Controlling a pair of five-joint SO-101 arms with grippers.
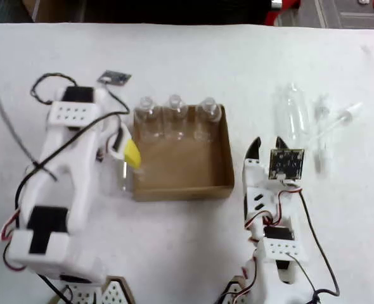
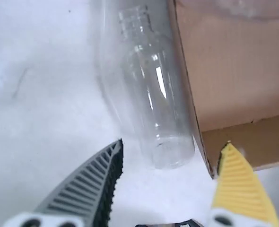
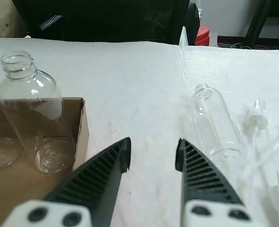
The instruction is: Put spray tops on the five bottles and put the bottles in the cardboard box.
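the left tool was spread wide around a topless bottle lying on the table just beside the box, so closing could have caught the cardboard wall and rolled the slick bottle away; the right tool gaped empty.

White arms, black cables, left claw (one yellow finger), right claw black

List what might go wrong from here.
1. The three boxed bottles have no tops, so they may stay uncapped.
2. The open left gripper flanks a lying bottle right beside the box. Closing could snag the wall.
3. The right bottle lies on its side and may roll into the spray tops when the open right gripper grabs it.
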